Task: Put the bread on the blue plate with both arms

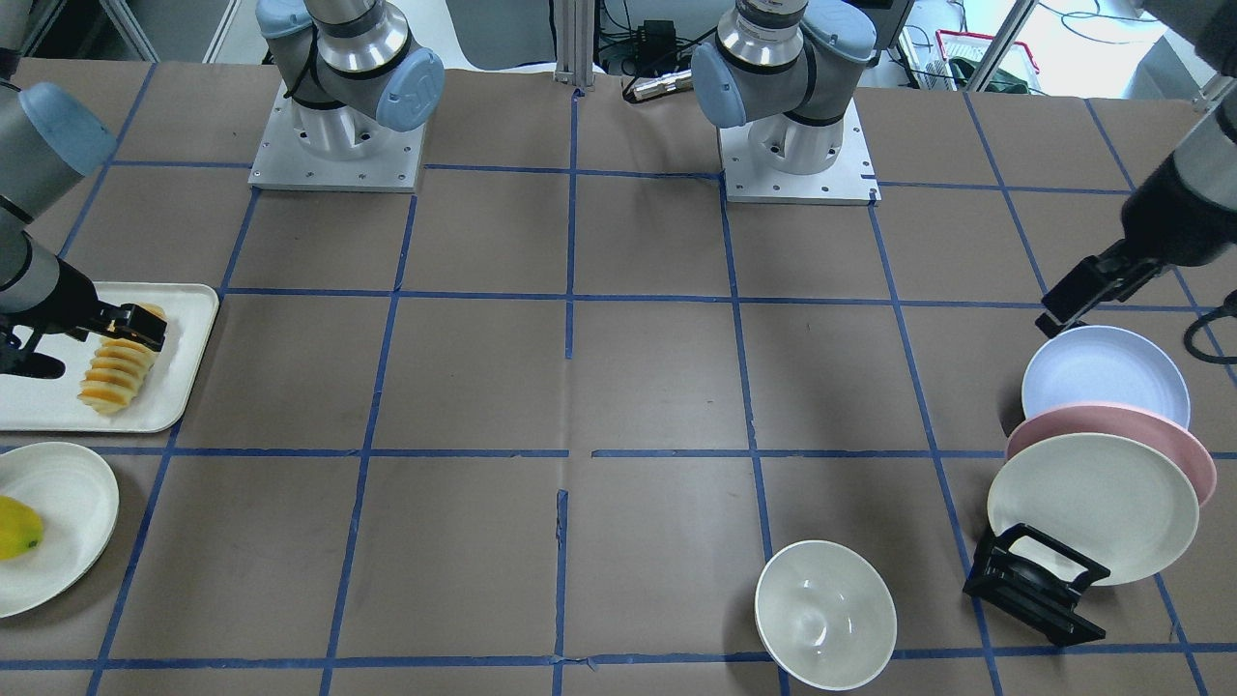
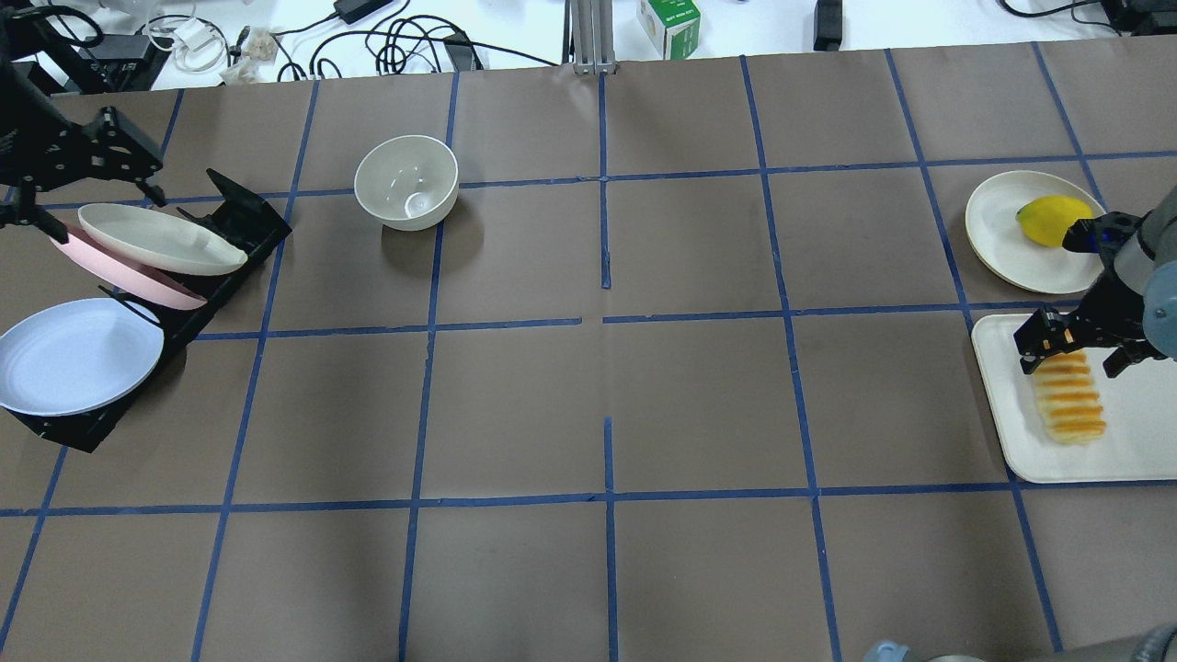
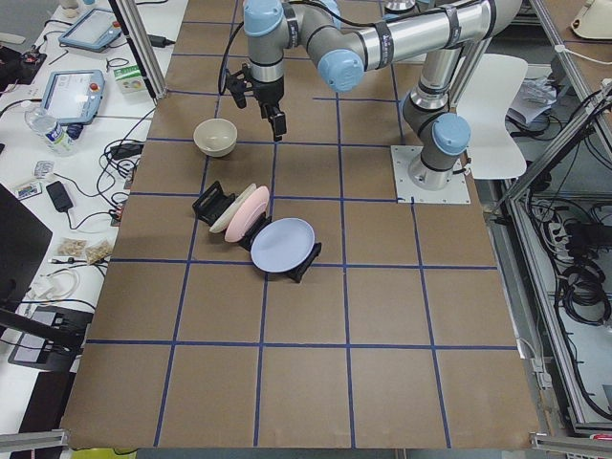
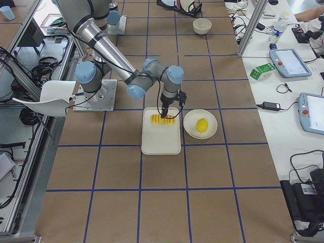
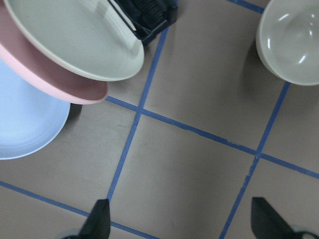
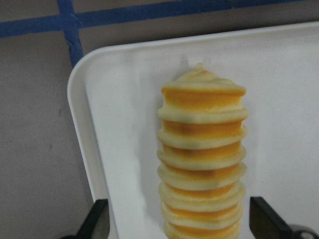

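The ridged orange-yellow bread loaf with pale cream edges (image 6: 202, 159) lies flat on a white rectangular tray (image 6: 124, 124) at the table's right end. The right gripper (image 2: 1071, 354) hangs over the loaf's middle, its jaws spread wide, one finger on each side of the bread with a gap showing. Just beyond the tray, a smooth yellow fruit (image 2: 1048, 221) sits on a cream-white round plate (image 2: 998, 225).

At the far left end, the pale lavender-blue round plate (image 2: 74, 354) leans in a black slotted rack (image 2: 239, 207), beside a pink plate (image 2: 119, 276) and a cream plate (image 2: 156, 239). The left gripper (image 5: 182, 224) hovers near the rack, jaws apart and holding nothing. A cream-white bowl (image 2: 406, 181) stands close by.
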`<state>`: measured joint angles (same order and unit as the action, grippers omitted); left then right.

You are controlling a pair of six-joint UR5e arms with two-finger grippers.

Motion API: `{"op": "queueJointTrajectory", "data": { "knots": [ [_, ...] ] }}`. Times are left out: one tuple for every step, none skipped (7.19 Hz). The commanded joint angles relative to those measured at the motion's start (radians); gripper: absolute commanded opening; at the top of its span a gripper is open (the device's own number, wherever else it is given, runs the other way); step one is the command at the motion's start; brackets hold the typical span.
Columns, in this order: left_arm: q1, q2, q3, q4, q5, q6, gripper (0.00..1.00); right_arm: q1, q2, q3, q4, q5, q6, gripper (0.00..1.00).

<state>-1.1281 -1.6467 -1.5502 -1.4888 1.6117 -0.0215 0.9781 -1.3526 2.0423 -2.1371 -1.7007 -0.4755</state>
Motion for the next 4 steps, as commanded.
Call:
{"op": "queueJointTrajectory", "data": {
  "knots": [
    [0.184, -0.011, -0.005, 0.001, 0.057, 0.035, 1.0, -0.009, 0.043, 0.001, -0.047, -0.008, -0.072, 1.0],
    [0.252, -0.018, -0.01, -0.001, 0.059, 0.041, 1.0, -0.009, 0.07, -0.004, -0.056, -0.011, -0.121, 1.0],
    [0.354, -0.018, -0.017, -0.001, 0.057, 0.081, 0.97, -0.01, 0.081, -0.002, -0.072, -0.011, -0.124, 0.98],
    [0.413, -0.05, -0.033, 0.007, 0.056, 0.106, 0.96, -0.01, 0.09, -0.001, -0.076, -0.011, -0.124, 0.85]
  ]
}}
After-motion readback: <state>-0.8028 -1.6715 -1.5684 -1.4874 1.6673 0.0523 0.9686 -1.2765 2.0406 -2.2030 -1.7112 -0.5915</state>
